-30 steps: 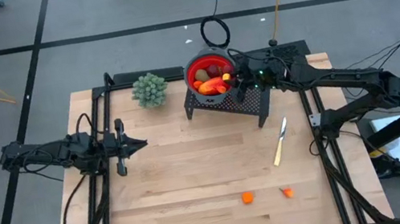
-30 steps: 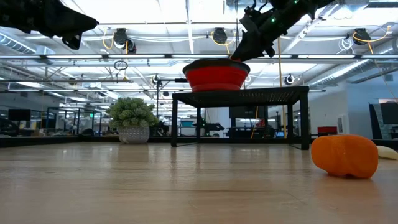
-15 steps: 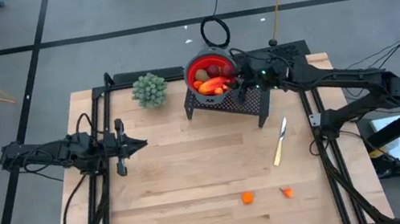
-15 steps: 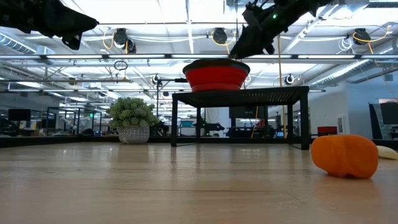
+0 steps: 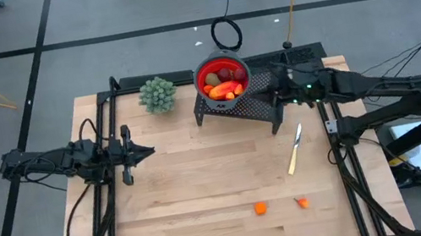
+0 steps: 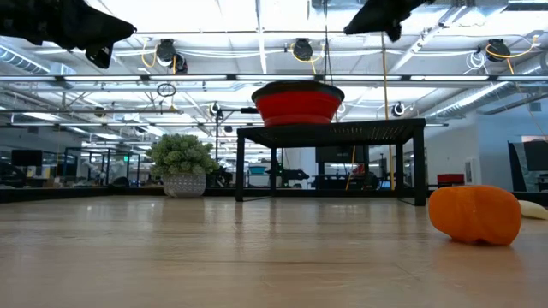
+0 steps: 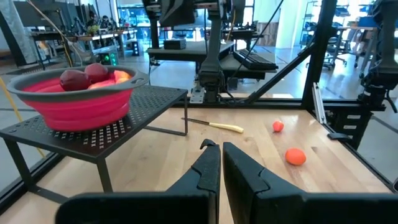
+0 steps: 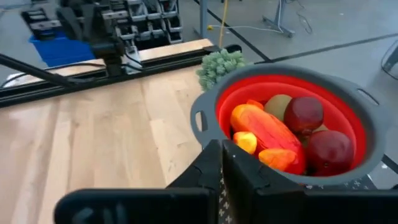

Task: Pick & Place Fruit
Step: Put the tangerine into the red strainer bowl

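The right gripper [image 5: 275, 94] has its fingers clenched together on nothing, sitting just right of the red bowl [image 5: 202, 76] at upper centre of the high view, over the black rack [image 5: 256, 109]. Most of the fruit [image 8: 283, 134] lies in that bowl: a long red-orange piece, dark-red rounds, an olive one. Two small orange bits [image 5: 260, 207] remain on the table [image 5: 188, 190] at lower centre, well apart from the bowl. To fetch them well, the right arm should probably lift clear of the rim, swing toward the lower edge, spread its fingers before descending, and avoid the knife [image 5: 295, 149] between. That arm reaches in high from the right edge. The left gripper [image 5: 146, 153], also pressed shut and empty, waits at centre left.
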